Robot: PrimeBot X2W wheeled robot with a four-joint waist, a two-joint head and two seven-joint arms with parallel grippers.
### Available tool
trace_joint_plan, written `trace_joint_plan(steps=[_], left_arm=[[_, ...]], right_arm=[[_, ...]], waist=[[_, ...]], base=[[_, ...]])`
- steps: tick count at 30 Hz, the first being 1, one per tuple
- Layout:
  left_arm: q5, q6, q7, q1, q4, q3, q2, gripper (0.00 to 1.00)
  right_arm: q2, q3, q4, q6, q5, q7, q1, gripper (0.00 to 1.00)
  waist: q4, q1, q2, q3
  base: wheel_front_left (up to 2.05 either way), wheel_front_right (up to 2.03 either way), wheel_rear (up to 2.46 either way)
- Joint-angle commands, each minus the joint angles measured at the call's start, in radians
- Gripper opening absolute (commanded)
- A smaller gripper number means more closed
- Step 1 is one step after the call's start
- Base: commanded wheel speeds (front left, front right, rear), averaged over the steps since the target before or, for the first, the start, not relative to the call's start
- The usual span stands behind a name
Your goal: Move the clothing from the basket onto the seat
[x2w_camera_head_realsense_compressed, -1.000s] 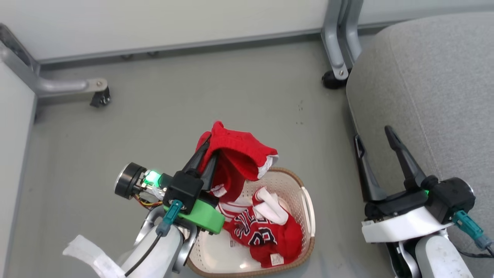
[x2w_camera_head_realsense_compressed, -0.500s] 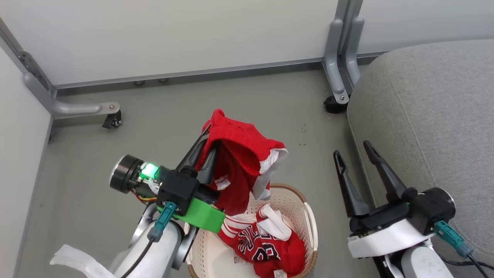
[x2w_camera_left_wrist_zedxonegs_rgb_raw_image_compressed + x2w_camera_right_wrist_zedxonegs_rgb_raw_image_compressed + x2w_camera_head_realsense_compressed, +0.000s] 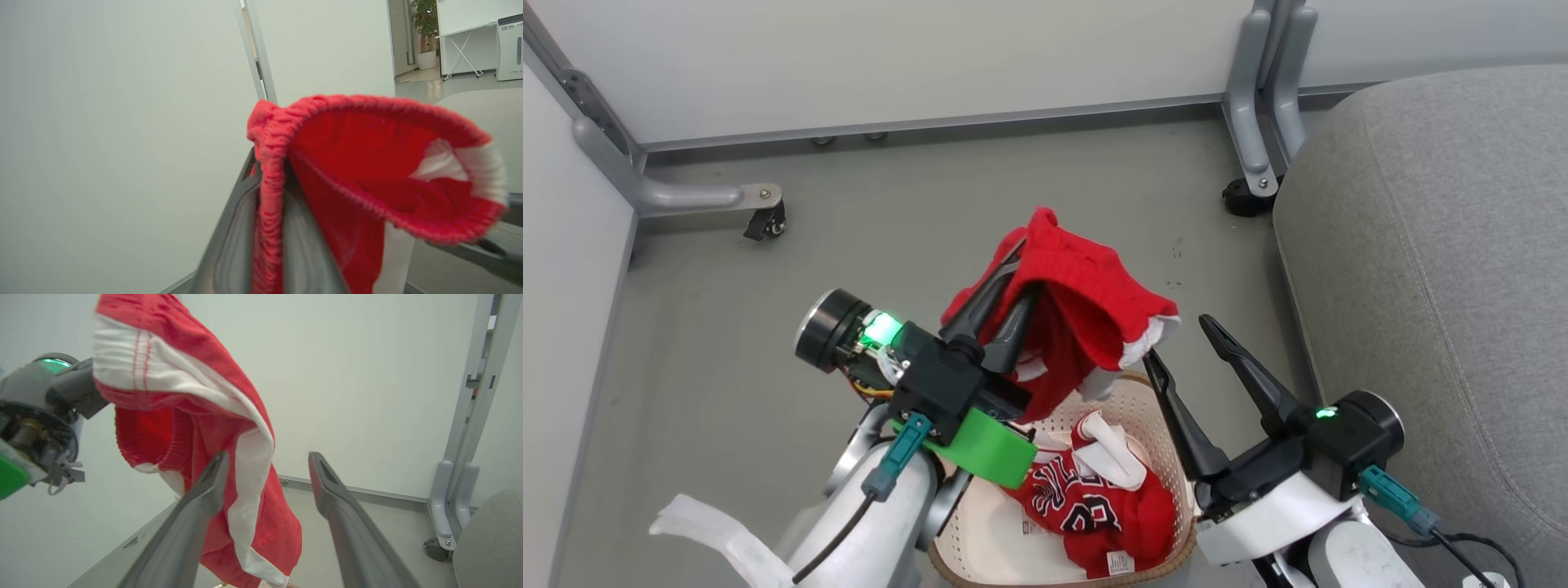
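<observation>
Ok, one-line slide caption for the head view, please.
Left gripper holds the red shorts up over the basket, jersey inside, open right gripper close beside them, grey seat at right.

My left gripper (image 3: 1021, 276) sits at the frame's centre, fingers pinched together on the red shorts (image 3: 1094, 302). Its pale forearm (image 3: 866, 531) rises from the bottom left. My right gripper (image 3: 1176, 338), lower right, holds its fingers spread wide, pointing up and leftward.

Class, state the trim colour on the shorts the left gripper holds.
White, against red shorts; clearest in the right wrist view.
</observation>
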Motion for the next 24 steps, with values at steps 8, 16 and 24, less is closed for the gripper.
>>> trace_joint_plan(steps=[8,16,24], left_arm=[[-0.006,-0.039,-0.001,-0.034,0.01,-0.039,-0.024,0.0],[-0.016,-0.056,-0.001,-0.044,0.012,-0.077,-0.037,0.0],[-0.025,-0.059,0.001,-0.042,0.013,-0.093,-0.031,0.0]], right_arm=[[-0.008,0.009,0.023,-0.001,-0.015,-0.005,-0.043,1.0],[-0.037,0.035,0.068,-0.001,-0.013,-0.005,-0.046,0.43],[-0.053,0.04,0.087,-0.001,-0.011,-0.005,-0.033,0.0]], waist=[[0.016,0.0001,0.0,0.029],[0.033,0.0001,0.0,0.038],[0.042,0.0001,0.0,0.035]], base=[[0.0,0.0,0.0],[0.0,0.0,0.0],[0.0,0.0,0.0]])
